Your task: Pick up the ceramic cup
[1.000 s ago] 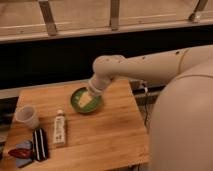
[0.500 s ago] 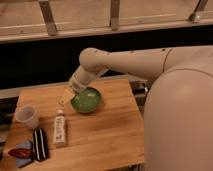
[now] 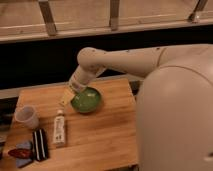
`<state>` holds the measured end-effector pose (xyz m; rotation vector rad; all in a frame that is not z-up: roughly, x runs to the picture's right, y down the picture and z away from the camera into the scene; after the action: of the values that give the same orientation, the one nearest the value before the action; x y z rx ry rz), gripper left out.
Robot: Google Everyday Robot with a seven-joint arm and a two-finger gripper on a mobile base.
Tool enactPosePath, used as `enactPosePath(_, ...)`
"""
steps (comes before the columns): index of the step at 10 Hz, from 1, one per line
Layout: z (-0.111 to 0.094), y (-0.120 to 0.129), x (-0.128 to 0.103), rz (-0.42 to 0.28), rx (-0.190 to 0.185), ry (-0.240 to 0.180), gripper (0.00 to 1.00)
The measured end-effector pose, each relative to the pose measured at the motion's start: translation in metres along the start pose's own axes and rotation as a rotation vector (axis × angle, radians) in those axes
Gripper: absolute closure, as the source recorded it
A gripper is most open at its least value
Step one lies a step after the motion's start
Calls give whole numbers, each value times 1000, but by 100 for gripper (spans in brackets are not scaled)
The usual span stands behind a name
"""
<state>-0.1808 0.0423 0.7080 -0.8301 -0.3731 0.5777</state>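
The ceramic cup [image 3: 26,117] is small, white and handleless. It stands upright near the left edge of the wooden table [image 3: 105,137]. My gripper [image 3: 65,98] hangs above the table just left of the green bowl [image 3: 86,99], to the right of the cup and well apart from it. The white arm reaches in from the right over the bowl's back rim.
A slim white tube with a label [image 3: 59,128] lies between the cup and the bowl. A black striped packet [image 3: 40,144] and a red and blue packet [image 3: 20,152] lie at the front left corner. A dark wall and railing run behind the table.
The gripper has moved left, from over the green bowl to its left side, toward the cup. More of the bowl now shows.
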Motion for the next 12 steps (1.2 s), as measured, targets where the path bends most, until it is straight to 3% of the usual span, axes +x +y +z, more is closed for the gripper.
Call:
enactPosePath(3,28,-14,6,27,-13,60,30)
enactPosePath(7,21,-23,7,51,-14,28,30)
enactPosePath(8,19,-23,4,52,-2,30,30)
enactPosePath(10,20,-25,-9,44,68,103,30)
enactPosePath(12,27,-28,-27,26,99,158,30)
